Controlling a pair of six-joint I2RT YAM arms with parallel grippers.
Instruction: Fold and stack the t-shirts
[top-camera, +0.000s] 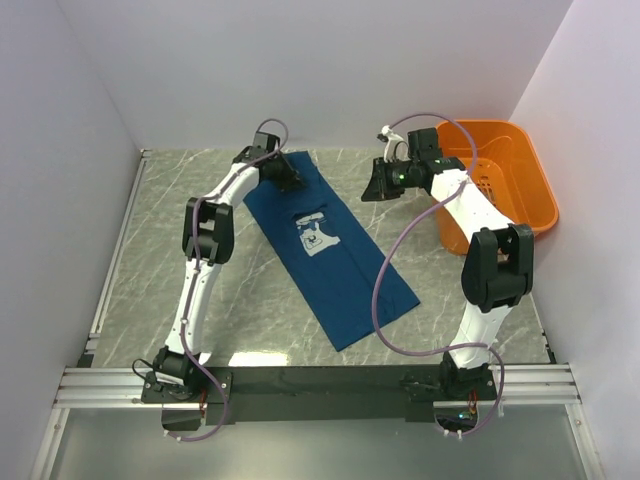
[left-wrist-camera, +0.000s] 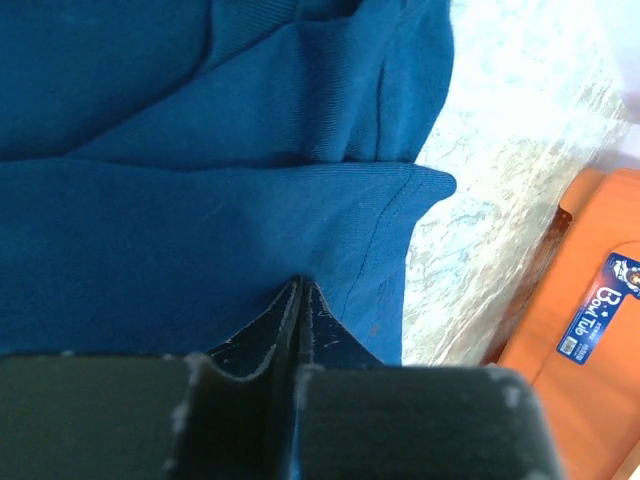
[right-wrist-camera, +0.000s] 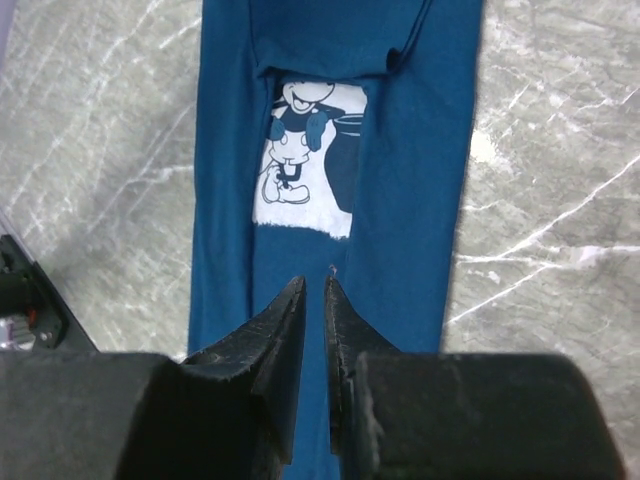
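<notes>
The dark teal-blue t-shirt (top-camera: 345, 270) lies on the table as a long narrow strip, running diagonally from far left to near right, with its pale print (top-camera: 315, 235) facing up. My left gripper (top-camera: 288, 178) is down at the strip's far end. In the left wrist view it (left-wrist-camera: 298, 285) is shut, with its tips pinched into the blue cloth (left-wrist-camera: 200, 220). My right gripper (top-camera: 372, 188) hangs in the air to the right of the shirt. In the right wrist view it (right-wrist-camera: 313, 285) has a narrow gap, holds nothing, and looks down on the shirt (right-wrist-camera: 410, 200) and print (right-wrist-camera: 305, 150).
An orange plastic basket (top-camera: 520, 180) stands at the far right of the marble table and shows at the right edge of the left wrist view (left-wrist-camera: 580, 340). White walls close in the table on three sides. The arm bases sit on the near rail.
</notes>
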